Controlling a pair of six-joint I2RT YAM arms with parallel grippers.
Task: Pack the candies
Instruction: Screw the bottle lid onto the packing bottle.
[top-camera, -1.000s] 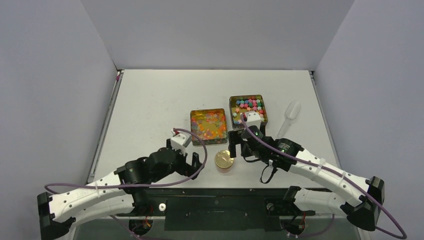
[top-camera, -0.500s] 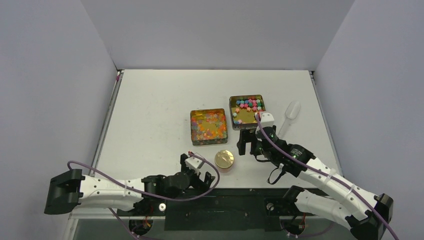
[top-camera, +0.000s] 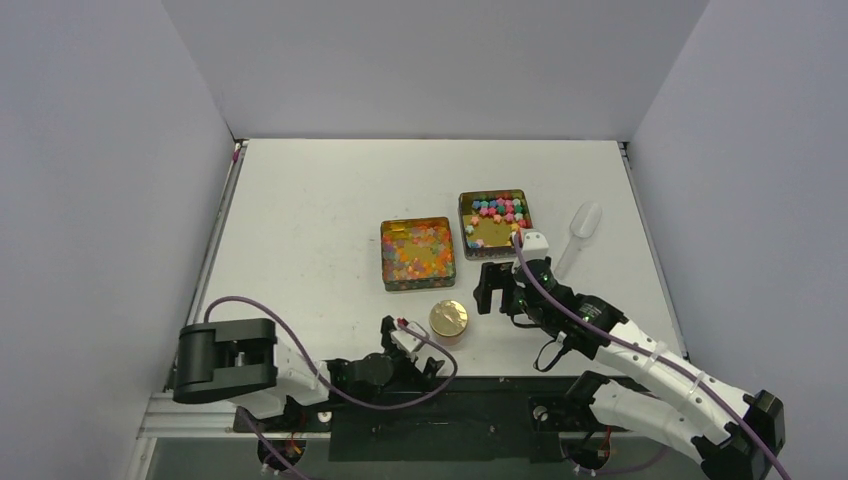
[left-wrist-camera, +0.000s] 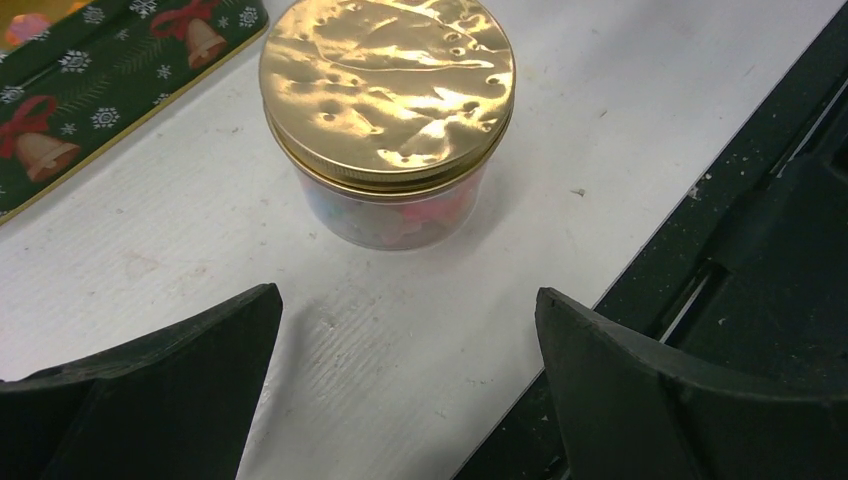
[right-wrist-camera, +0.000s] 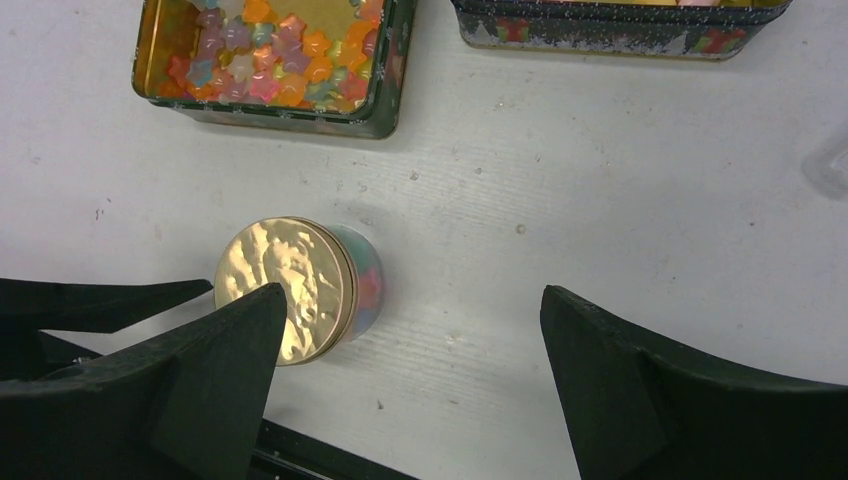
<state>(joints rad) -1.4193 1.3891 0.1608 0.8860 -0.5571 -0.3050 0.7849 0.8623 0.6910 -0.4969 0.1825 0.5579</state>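
Observation:
Glossy orange and red candies (top-camera: 417, 250) fill the left green tin (top-camera: 384, 258). Opaque blue, green and pink candies (top-camera: 497, 209) lie in the right tin (top-camera: 463, 224). A small clear jar with a gold lid (top-camera: 449, 319) stands near the table's front edge, and coloured candies (left-wrist-camera: 405, 216) show through its wall. My left gripper (top-camera: 413, 353) is low at the front edge just left of the jar, open and holding nothing (left-wrist-camera: 405, 300). To the right of the jar my right gripper (top-camera: 497, 296) hangs open and holds nothing (right-wrist-camera: 412, 295); the jar (right-wrist-camera: 300, 290) sits beside its left finger.
A white plastic scoop (top-camera: 582, 226) lies to the right of the right tin. The black frame rail (left-wrist-camera: 720, 270) runs along the table's near edge, right beside my left gripper. Grey walls enclose the table on three sides.
My left arm has folded down and drawn back to the near edge, its gripper now lower beside the jar. My right gripper has shifted a little to the right, away from the jar.

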